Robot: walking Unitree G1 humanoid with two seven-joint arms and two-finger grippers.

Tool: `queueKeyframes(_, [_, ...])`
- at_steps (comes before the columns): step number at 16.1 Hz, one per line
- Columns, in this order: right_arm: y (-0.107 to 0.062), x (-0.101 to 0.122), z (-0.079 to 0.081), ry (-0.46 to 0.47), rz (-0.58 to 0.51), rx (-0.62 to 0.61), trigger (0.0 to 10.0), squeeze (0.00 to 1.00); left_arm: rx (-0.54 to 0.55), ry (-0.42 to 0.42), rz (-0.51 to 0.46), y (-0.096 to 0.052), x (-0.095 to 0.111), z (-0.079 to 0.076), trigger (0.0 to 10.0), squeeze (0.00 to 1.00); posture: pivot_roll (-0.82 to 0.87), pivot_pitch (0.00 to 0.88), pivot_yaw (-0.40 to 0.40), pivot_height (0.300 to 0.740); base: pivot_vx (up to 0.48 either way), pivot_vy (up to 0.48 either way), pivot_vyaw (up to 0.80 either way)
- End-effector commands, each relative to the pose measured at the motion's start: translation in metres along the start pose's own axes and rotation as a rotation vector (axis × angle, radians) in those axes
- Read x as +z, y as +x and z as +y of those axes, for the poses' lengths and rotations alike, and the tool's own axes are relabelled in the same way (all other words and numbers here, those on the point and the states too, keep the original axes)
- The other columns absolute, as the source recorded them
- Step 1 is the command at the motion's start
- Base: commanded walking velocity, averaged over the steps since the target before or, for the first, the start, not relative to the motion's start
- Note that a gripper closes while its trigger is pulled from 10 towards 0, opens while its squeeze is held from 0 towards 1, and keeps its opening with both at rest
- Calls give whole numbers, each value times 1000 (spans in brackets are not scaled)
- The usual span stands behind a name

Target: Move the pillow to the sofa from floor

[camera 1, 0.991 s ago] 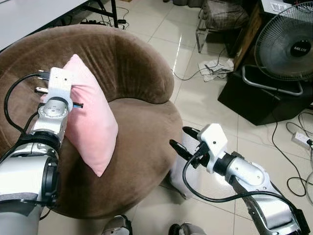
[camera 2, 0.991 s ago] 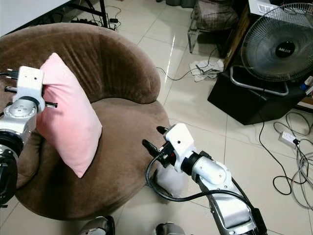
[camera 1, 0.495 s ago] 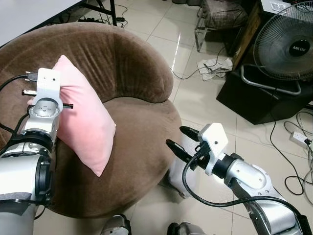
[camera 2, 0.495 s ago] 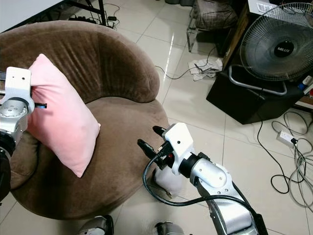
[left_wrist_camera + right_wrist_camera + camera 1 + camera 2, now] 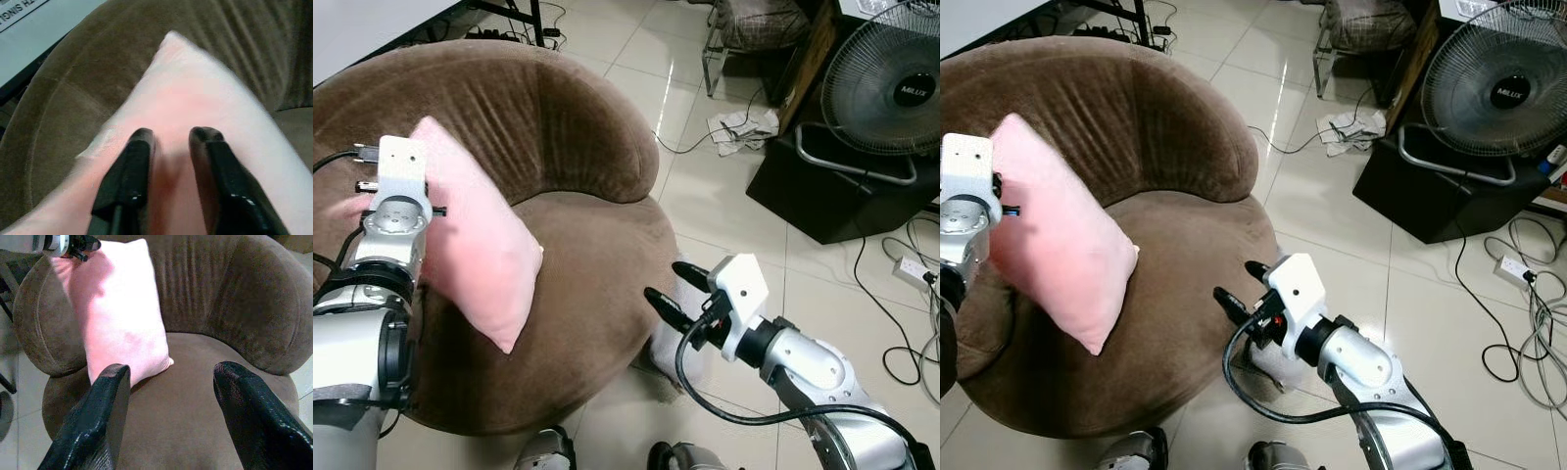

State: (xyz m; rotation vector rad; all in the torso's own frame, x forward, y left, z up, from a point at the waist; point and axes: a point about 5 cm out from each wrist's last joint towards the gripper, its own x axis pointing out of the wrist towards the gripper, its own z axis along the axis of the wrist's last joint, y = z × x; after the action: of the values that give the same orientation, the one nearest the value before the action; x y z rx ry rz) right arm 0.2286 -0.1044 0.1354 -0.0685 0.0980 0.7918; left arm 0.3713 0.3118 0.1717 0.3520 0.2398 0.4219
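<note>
A pink pillow (image 5: pixel 481 247) hangs tilted over the left part of the seat of the round brown sofa (image 5: pixel 578 108), its lower corner close to the seat cushion. My left gripper (image 5: pixel 170 143) is shut on the pillow's upper edge, and the black fingers (image 5: pixel 132 161) pinch the fabric. Its wrist (image 5: pixel 395 186) sits in front of the sofa's left arm. My right gripper (image 5: pixel 668 282) stands open with nothing in it, just off the sofa's front right edge, pointing at the seat (image 5: pixel 205 396).
A standing fan (image 5: pixel 893 90) and a black box (image 5: pixel 822 191) are at the right. Cables and a power strip (image 5: pixel 913 276) lie on the tiled floor. Crumpled cloth (image 5: pixel 742 129) lies near a metal stool (image 5: pixel 744 34). A pale object (image 5: pixel 668 338) lies by the sofa base.
My left gripper has carried the pillow a little to the left and lower, toward the sofa's left arm. The right gripper has barely moved and stays open.
</note>
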Motion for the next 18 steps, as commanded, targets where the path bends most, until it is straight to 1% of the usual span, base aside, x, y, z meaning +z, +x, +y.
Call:
queueKeyframes(1, [-3, 0, 1, 4, 11, -6, 10000, 0, 41, -13, 0, 1, 4, 8, 10000, 1000, -102, 192, -61, 740, 0, 0, 0])
queueKeyframes(2, [-3, 0, 1, 6, 13, -9, 10000, 0, 109, -56, 0, 2, 7, 24, 10000, 1000, -105, 191, -61, 740, 0, 0, 0])
queueKeyframes(4, [-3, 0, 1, 7, 15, -11, 10000, 0, 143, -70, -8, 2, 10, 34, 10000, 1000, -105, 191, -61, 740, 0, 0, 0])
queueKeyframes(5, [-3, -1, 1, 8, 17, -13, 10000, 0, 165, -61, -32, 3, 18, 42, 10000, 1000, -103, 191, -59, 740, 0, 0, 0])
queueKeyframes(6, [-3, -1, 2, 9, 18, -13, 10000, 0, 165, -54, -57, 3, 25, 45, 10000, 1000, -101, 192, -58, 740, 0, 0, 0])
queueKeyframes(7, [-2, -2, 2, 10, 17, -16, 10000, 0, 118, -46, -105, 4, 39, 40, 10000, 1000, -94, 190, -56, 740, 0, 0, 0])
queueKeyframes(8, [0, -2, 1, 10, 17, -22, 10000, 0, 81, -40, -148, 4, 51, 33, 10000, 553, -88, 183, -53, 740, 0, 0, 0])
queueKeyframes(9, [0, -2, 1, 10, 17, -22, 10000, 0, 81, -40, -148, 4, 51, 33, 10000, 553, -88, 183, -53, 740, 0, 0, 0])
queueKeyframes(10, [1, -3, 0, 10, 18, -26, 10000, 0, 67, -34, -162, 4, 54, 30, 10000, 0, -87, 182, -52, 740, 0, 0, 0])
queueKeyframes(11, [3, -4, -3, 6, 21, -53, 10000, 0, 24, -42, -185, 4, 59, 23, 10000, 0, -84, 177, -50, 740, 0, 0, 0])
queueKeyframes(12, [5, -6, -8, 7, 21, -92, 10000, 0, -45, -37, -219, 3, 63, 10, 10000, 0, -76, 170, -52, 740, 0, 0, 0])
queueKeyframes(13, [9, -8, -16, 7, 23, -144, 10000, 0, -136, -60, -250, 1, 66, -6, 10000, 0, -60, 159, -51, 740, 0, 0, 0])
queueKeyframes(14, [14, -13, -26, 7, 30, -218, 10000, 0, -260, -111, -278, -3, 62, -29, 10000, 0, -40, 145, -51, 740, 0, 0, 0])
queueKeyframes(15, [16, -16, -33, 7, 36, -264, 10000, 0, -338, -147, -295, -7, 58, -43, 10000, 0, -36, 143, -52, 740, 0, 0, 0])
queueKeyframes(16, [19, -19, -39, 3, 44, -300, 10000, 0, -392, -144, -294, -10, 50, -56, 10000, 0, -21, 138, -56, 740, 0, 0, 0])
queueKeyframes(17, [21, -20, -43, -2, 46, -327, 10000, 0, -433, -148, -276, -15, 35, -68, 10000, 0, -16, 134, -59, 740, 0, 0, 0])
queueKeyframes(18, [24, -22, -48, -1, 47, -356, 10000, 0, -468, -153, -254, -23, 13, -83, 10000, 0, -4, 136, -68, 740, 0, 0, 0])
